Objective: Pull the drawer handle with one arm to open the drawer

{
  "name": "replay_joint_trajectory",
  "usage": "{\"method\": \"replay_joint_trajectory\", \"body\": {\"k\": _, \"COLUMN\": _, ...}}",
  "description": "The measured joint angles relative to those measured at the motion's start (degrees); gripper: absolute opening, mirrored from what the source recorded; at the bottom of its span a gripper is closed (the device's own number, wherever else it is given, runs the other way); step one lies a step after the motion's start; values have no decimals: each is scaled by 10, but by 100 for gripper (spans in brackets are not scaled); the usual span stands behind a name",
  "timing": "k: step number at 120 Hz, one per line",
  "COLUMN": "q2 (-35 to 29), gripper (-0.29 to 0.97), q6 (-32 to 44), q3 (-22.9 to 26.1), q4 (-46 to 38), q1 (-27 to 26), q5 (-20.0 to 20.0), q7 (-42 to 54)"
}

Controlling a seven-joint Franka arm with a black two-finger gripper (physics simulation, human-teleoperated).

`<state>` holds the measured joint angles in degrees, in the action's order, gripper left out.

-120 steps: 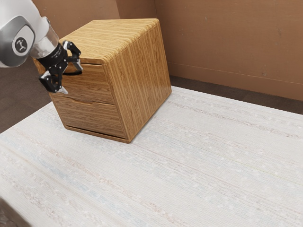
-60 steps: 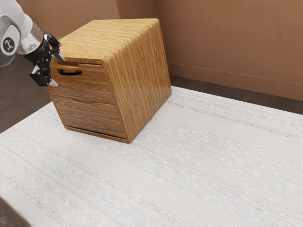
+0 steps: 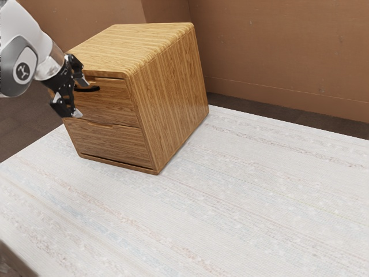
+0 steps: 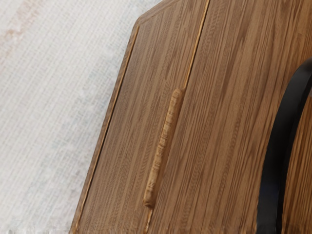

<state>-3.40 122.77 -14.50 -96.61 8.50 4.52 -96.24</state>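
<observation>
A wooden cabinet with two drawers stands on the table at the back left. The top drawer carries a black bow handle, and its front looks about level with the cabinet's face. My gripper is at the handle's left end and stands open, one finger above the handle and one below it, covering the handle's left part. In the wrist view the black handle curves close by the hand, with the lower drawer's wooden handle beyond it.
The lower drawer is shut. The pale woven tabletop stretches wide to the exterior view's right and front of the cabinet. A brown wall closes the back.
Two seconds ago my gripper was at the handle, then it drew back up and to the exterior view's left, baring the handle. Now it is back over the handle's left end. The drawer has not visibly moved.
</observation>
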Motion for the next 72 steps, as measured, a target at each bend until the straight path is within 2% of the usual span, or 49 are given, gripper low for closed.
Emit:
{"method": "replay_joint_trajectory", "body": {"k": 15, "q2": -18, "gripper": 68, "q6": 37, "q3": 0, "q4": -32, "q1": -19, "q5": 0, "q7": -7}}
{"method": "replay_joint_trajectory", "body": {"k": 72, "q2": -28, "gripper": 68, "q6": 89, "q3": -16, "q4": -62, "q1": -9, "q5": 4, "q7": -24}}
